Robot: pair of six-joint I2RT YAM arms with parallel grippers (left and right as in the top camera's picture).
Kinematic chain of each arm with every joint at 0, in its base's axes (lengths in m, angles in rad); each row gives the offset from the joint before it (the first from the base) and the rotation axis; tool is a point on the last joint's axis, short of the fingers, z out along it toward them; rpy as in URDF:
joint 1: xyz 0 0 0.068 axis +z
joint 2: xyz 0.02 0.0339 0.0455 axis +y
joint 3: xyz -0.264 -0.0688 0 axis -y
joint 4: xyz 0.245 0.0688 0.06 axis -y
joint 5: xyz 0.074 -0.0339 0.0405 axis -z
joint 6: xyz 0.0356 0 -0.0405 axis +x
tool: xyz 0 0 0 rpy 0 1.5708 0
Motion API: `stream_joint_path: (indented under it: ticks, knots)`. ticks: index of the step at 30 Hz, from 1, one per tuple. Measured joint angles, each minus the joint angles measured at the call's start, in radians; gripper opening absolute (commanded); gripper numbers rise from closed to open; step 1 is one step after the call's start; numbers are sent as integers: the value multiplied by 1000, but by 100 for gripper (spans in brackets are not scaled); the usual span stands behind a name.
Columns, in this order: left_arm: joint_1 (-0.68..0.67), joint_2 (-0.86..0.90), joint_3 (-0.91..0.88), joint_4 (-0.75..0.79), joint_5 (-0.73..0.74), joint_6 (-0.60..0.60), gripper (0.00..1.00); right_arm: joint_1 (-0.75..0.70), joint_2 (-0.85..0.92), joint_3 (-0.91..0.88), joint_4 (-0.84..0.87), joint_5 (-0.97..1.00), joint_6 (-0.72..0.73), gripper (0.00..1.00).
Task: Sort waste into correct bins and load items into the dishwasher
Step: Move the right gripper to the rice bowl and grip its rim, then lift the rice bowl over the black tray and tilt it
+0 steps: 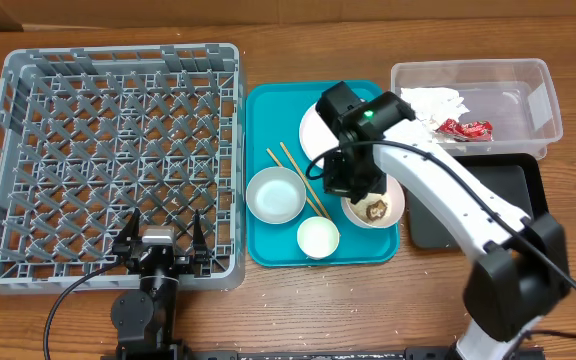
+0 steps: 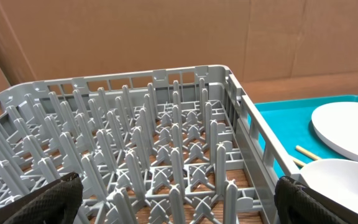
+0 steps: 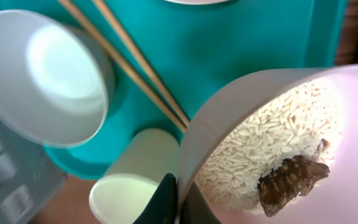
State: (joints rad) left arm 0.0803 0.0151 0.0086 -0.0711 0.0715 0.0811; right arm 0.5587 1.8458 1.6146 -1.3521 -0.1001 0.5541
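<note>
One rice bowl (image 1: 398,200) (image 3: 241,93) is above the right front part of the teal tray (image 1: 268,120). Inside it there is a layer of white rice (image 3: 253,149) and one brown lump (image 1: 376,210) (image 3: 291,180).

The right pincer (image 1: 351,185) (image 3: 179,196) is at the left side of this bowl. In the right wrist view its two fingers are pressed together on the rim, one inside and one outside, so it is gripping the rice bowl. The bowl is being lifted from the tray.

On the same tray I count one more bowl, a grey bowl (image 1: 275,194), which is empty. There are also one cup (image 1: 318,238), one plate (image 1: 313,125) and two chopsticks (image 1: 293,170). The chopsticks lie side by side between the grey bowl and the rice bowl. The cup is in front of them, near the rice bowl.

Right of the tray there are two bins. The clear tub (image 1: 548,110) holds one napkin (image 1: 433,102) and one red wrapper (image 1: 466,127). The black tray (image 1: 513,190) lies in front of the tub and is partly hidden under the arm.

One grey rack (image 1: 28,150) is on the counter (image 1: 368,310) left of the teal tray. The left pincer (image 1: 160,235) is at its front wall, with the fingers (image 2: 55,199) spread wide and holding nothing, well apart from the rice bowl.
</note>
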Motion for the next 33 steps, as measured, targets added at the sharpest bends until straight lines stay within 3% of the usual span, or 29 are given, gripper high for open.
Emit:
stream_joint_path:
  ticks: [6, 10, 16, 25, 33]
  knots:
    - [0, 0, 0, 0, 0, 0, 100, -11, -176, 1, -16, -1, -71, 4]
    - [0, 0, 0, 0, 0, 0, 100, -97, -322, -8, -32, 0, -142, 4]
    - [0, 0, 0, 0, 0, 0, 100, -265, -446, -170, 68, -17, -233, 4]
    - [0, 0, 0, 0, 0, 0, 100, -525, -467, -415, 262, -271, -418, 4]
    - [0, 0, 0, 0, 0, 0, 100, -754, -467, -537, 322, -531, -558, 4]
